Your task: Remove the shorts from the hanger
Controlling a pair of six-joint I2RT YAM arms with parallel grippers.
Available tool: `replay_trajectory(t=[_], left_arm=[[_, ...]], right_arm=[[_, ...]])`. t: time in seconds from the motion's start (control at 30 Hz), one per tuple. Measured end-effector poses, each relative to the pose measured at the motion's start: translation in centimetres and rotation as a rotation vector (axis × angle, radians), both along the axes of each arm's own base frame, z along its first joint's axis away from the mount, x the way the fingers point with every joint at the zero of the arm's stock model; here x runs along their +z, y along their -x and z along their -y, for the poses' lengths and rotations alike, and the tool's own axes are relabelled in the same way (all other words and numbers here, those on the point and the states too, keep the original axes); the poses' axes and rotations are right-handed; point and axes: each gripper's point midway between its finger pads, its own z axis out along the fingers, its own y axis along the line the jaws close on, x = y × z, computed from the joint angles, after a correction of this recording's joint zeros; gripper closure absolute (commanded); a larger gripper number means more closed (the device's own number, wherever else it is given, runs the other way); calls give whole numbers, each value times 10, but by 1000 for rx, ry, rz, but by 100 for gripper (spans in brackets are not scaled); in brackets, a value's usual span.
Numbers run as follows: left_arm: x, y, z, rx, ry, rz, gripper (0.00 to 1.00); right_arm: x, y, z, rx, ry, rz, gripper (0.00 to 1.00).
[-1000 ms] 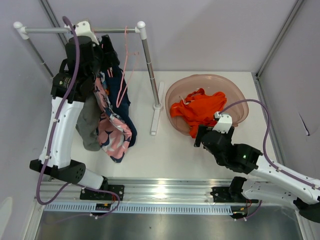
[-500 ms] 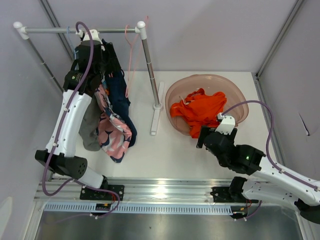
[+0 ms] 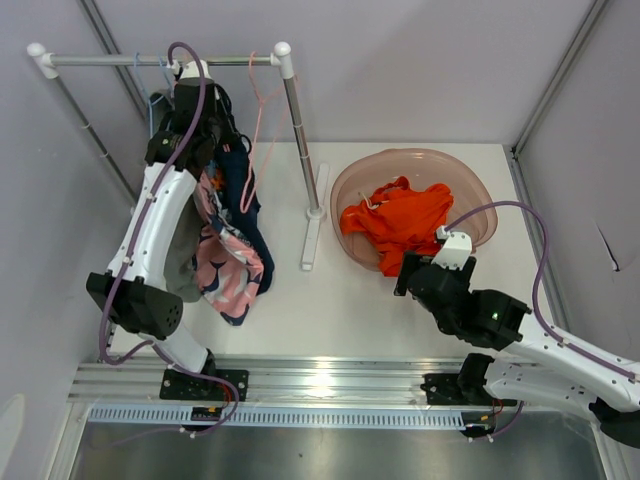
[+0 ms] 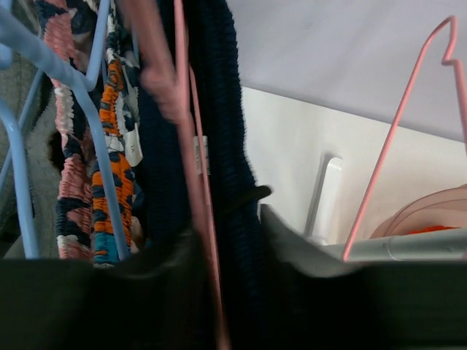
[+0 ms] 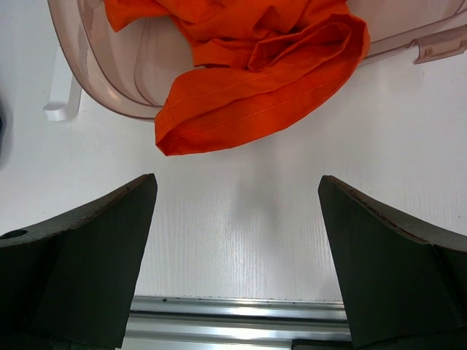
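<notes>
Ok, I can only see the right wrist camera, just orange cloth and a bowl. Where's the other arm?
Observer: The left gripper is up at the clothes rack, fingers either side of a navy garment and a pink hanger wire.
Operator: Is other stuff hanging there?
Observer: Yes, a patterned garment, pink and orange, by a blue hanger.
Operator: Is my gripper near the rack?
Observer: No. The right gripper is at the bowl's near edge, and the rack's post stands left of the bowl.
</notes>
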Motion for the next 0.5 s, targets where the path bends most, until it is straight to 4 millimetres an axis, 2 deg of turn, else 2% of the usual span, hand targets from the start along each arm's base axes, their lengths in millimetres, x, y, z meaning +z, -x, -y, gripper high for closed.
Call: replay_trajectory(t=[0.1,0.37,0.43,0.5], left_arm=[[-2,-4,-5,22,-3,-4,100],[8,3,-11,38,-16,-29,100],[19,8,-12,36,-14,-24,100],[39,13,-12,33,-7,0,100]], right_arm=[[-2,0,1,-3,7,0,1],[-10,0,2,2,24,-7,1],[-8,-1,-1,15,23,0,1],[-4,-2,-12,63,17,8,1]])
